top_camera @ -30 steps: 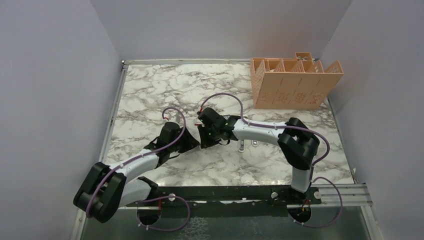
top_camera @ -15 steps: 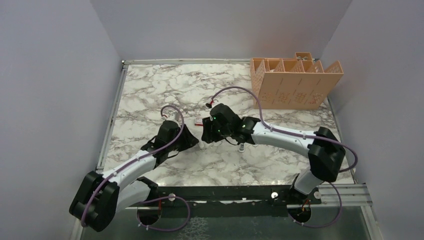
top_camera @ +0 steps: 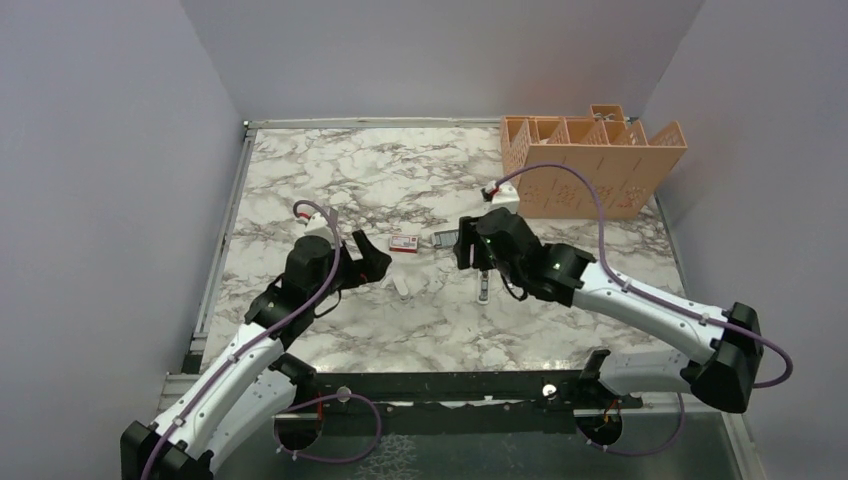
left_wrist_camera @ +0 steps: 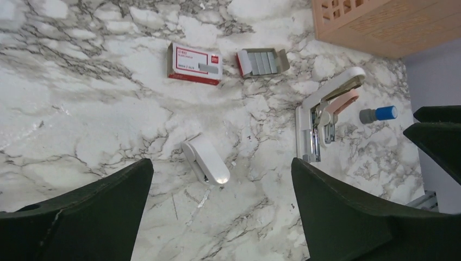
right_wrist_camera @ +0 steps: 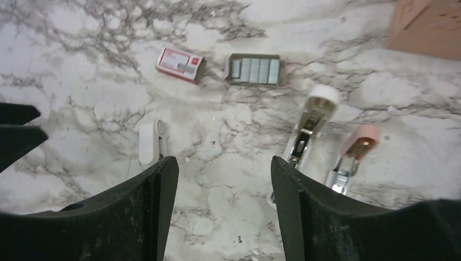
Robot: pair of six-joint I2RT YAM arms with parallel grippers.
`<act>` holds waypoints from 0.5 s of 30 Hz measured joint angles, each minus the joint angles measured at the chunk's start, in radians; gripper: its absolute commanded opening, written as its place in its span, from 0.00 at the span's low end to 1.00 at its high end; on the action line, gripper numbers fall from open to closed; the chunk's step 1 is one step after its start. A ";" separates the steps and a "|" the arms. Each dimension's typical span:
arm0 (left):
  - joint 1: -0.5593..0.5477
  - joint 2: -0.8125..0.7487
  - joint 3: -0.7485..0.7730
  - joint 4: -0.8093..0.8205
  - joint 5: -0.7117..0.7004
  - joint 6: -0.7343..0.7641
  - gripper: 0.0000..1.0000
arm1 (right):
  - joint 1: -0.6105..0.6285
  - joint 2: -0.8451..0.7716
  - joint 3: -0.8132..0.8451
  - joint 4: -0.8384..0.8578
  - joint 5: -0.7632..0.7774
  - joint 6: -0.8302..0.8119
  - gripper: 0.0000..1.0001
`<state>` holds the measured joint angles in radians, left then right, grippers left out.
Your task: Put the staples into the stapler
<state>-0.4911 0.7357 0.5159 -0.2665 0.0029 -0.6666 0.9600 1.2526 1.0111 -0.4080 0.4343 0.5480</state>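
The staples [left_wrist_camera: 262, 61] are silvery strips lying in a small flat grey tray [right_wrist_camera: 254, 70], just right of the red-and-white box [left_wrist_camera: 194, 63]. The stapler [left_wrist_camera: 323, 117] lies swung open on the marble, white body with its metal channel showing and a pink arm [right_wrist_camera: 353, 149] beside it. My left gripper [left_wrist_camera: 223, 201] hovers open over bare marble, just short of a small white plastic piece [left_wrist_camera: 205, 160]. My right gripper [right_wrist_camera: 224, 179] is open too, above the table between that white piece [right_wrist_camera: 148, 142] and the stapler [right_wrist_camera: 310, 128]. Neither holds anything.
A small blue cylinder [left_wrist_camera: 379, 114] lies right of the stapler. An orange perforated organiser [top_camera: 590, 165] stands at the back right. Grey walls close in the table [top_camera: 330, 180] on three sides. In the top view the box [top_camera: 404, 242] and tray [top_camera: 444, 238] sit between the two grippers.
Both grippers were close together over the table's middle. They have drawn apart, left one leftward, right one rightward, and both have opened. The box and staple tray now lie uncovered.
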 measured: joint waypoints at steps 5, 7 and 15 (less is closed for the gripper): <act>0.000 -0.051 0.080 -0.068 -0.047 0.055 0.99 | -0.116 -0.070 0.001 -0.048 0.025 -0.006 0.83; 0.000 -0.051 0.100 -0.077 -0.055 0.077 0.99 | -0.200 -0.070 0.001 -0.059 0.004 -0.018 0.92; 0.000 -0.058 0.111 -0.070 -0.060 0.164 0.99 | -0.383 -0.045 0.001 -0.027 -0.134 -0.080 0.97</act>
<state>-0.4911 0.6773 0.6273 -0.3367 -0.0566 -0.5022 0.5766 1.2072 1.0122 -0.4355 0.3008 0.4675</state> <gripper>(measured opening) 0.987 0.971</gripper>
